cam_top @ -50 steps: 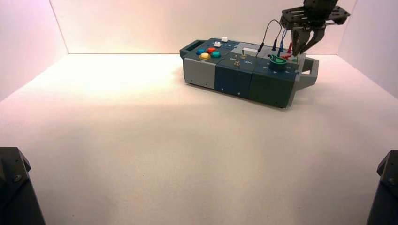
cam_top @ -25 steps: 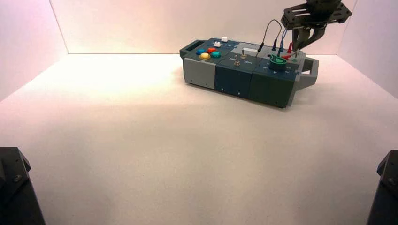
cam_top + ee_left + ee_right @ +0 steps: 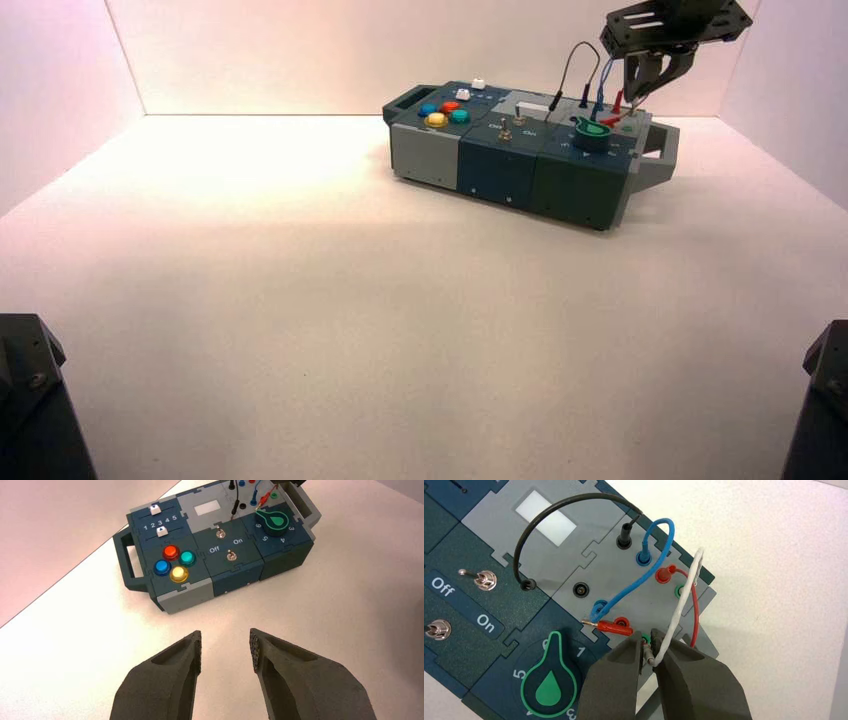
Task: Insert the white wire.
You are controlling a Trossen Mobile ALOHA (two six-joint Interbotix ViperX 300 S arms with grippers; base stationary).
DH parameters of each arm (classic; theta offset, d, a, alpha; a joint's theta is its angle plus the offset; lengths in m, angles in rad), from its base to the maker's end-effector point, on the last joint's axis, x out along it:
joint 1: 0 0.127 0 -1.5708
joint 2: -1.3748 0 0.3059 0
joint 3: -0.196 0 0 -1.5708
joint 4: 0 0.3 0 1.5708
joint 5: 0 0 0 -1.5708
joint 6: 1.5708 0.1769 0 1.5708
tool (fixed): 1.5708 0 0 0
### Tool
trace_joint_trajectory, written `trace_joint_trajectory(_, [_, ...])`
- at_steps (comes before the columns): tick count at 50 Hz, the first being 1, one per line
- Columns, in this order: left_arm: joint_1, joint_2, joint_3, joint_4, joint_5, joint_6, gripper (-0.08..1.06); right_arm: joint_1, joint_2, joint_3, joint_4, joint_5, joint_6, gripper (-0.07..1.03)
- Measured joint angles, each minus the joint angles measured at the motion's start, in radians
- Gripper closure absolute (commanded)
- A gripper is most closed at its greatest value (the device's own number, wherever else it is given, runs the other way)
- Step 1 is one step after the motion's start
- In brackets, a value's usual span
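White wire: we see the white wire (image 3: 679, 610) over the far right part of the box (image 3: 480, 190), rising from its plug (image 3: 648, 656) in a tall, narrow loop.
Right claw: our right claw (image 3: 648, 641) is over the box's right end, closed down to a narrow gap, with that plug pinched between its tips.
Left claw: our left claw (image 3: 226, 635) waits over the tabletop (image 3: 350, 330), jaws wide apart and nothing between them.
Green socket: we see one green socket (image 3: 645, 638) right by the gripped plug; whether the pin is in it, we cannot tell.
Wire's handling: we judge the lead light and soft, likely to bend if we push on it, with the loop swaying as we move.
Plug's handling: it looks slim, rigid and smooth, so it could tilt or slip in our grip.
Best hold: we should take it by the plug's body, upright, never by the loop.
Red plug: a red plug (image 3: 614, 628) lies on its side just beside our tips, and we could knock it.
Pressing in: straight down, gently, we think; a slanted push may strain the pin.
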Motion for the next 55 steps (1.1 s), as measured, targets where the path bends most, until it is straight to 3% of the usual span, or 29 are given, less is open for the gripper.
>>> trace_joint_trajectory(55, [0.0,-0.008,0.002,0.003,-0.002,0.006,0.45,-0.002,0.018,0.041,-0.014,-0.084,0.0,0.99])
